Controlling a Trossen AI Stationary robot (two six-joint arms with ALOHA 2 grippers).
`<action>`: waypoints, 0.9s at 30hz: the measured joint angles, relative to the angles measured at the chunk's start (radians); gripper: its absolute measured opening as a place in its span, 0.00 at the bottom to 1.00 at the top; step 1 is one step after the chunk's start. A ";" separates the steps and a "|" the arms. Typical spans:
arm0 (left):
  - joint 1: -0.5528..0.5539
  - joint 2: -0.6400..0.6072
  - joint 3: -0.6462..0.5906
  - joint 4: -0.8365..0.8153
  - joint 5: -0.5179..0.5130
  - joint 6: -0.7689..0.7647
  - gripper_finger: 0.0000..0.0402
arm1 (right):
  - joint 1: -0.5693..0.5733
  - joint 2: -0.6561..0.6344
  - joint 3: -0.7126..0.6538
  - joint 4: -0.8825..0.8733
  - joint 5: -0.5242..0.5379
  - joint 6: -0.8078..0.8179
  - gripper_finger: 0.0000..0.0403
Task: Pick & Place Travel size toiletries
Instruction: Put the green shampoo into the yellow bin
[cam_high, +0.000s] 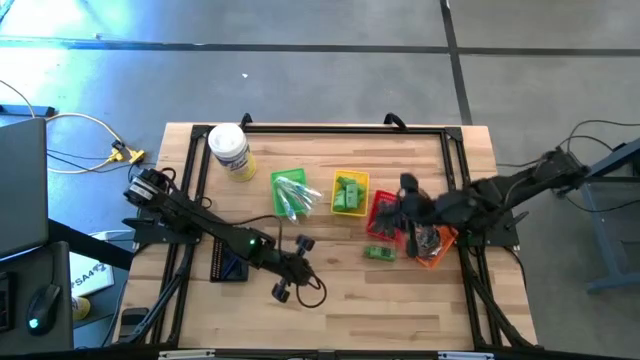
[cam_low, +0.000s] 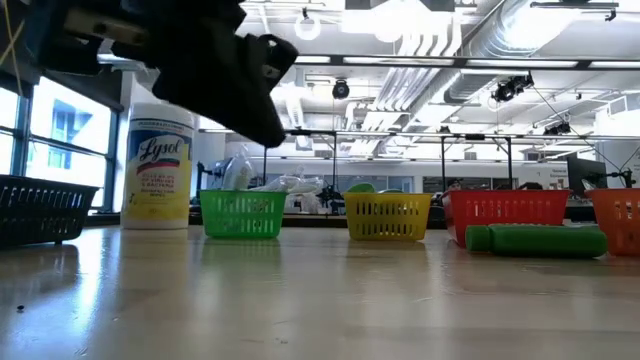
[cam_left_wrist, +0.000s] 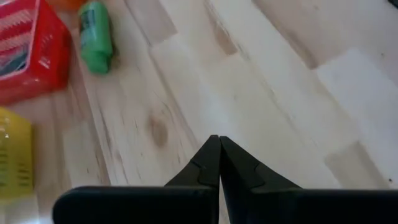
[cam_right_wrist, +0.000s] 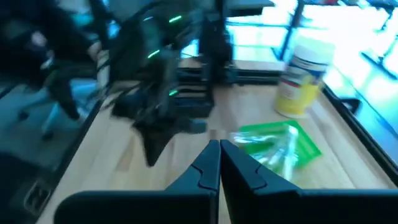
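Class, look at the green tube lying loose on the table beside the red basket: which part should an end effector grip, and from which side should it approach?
Grip the green tube around its middle, coming straight down from above. It lies flat on its side on the bare table, a long rounded body, so fingers closing across the narrow width should likely hold best. The red basket stands close behind it, so a sideways approach from there looks blocked.

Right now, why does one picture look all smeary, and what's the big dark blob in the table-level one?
Right wrist view: streaked and soft all over, even the white jar and green basket, probably motion blur. Low view: the blob is an arm close to the camera, out of focus; the baskets look sharp.
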 joint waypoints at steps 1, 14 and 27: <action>0.004 -0.004 -0.001 0.008 0.005 0.013 0.00 | 0.026 -0.007 -0.037 0.040 0.003 -0.029 0.01; 0.088 0.040 -0.002 0.284 0.046 0.014 0.00 | 0.129 -0.031 -0.594 0.828 -0.046 -0.073 0.00; 0.197 0.286 0.198 0.327 0.141 -0.035 0.01 | 0.128 -0.322 -0.895 1.039 0.008 -0.045 0.00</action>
